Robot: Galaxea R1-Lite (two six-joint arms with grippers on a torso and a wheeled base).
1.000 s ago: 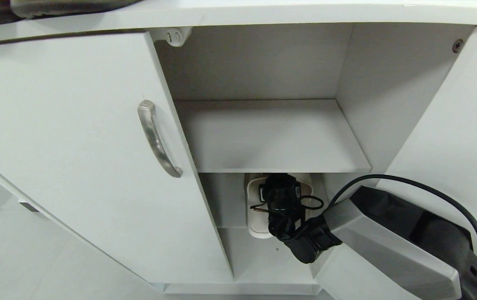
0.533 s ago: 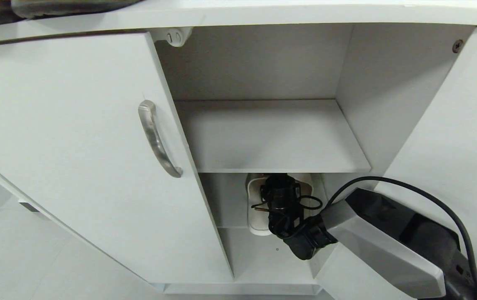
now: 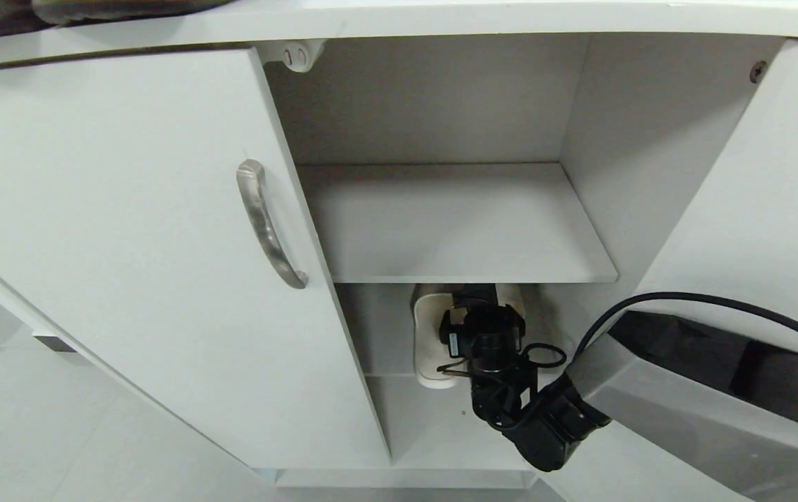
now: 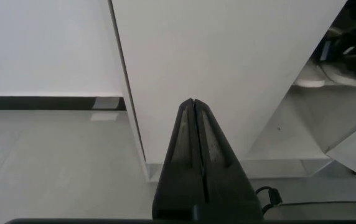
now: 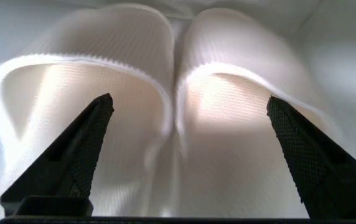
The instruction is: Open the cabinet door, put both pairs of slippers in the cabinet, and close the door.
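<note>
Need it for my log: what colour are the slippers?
The slippers are white, ribbed; clearest in the right wrist view.

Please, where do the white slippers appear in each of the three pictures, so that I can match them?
Head view: slippers in the cabinet's bottom compartment, under the shelf, partly behind the right gripper.
Left wrist view: slippers inside the open compartment, beyond the closed door.
Right wrist view: slippers side by side, between the open fingers.
Shared landmark: the right gripper, directly in front of the slippers.
</note>
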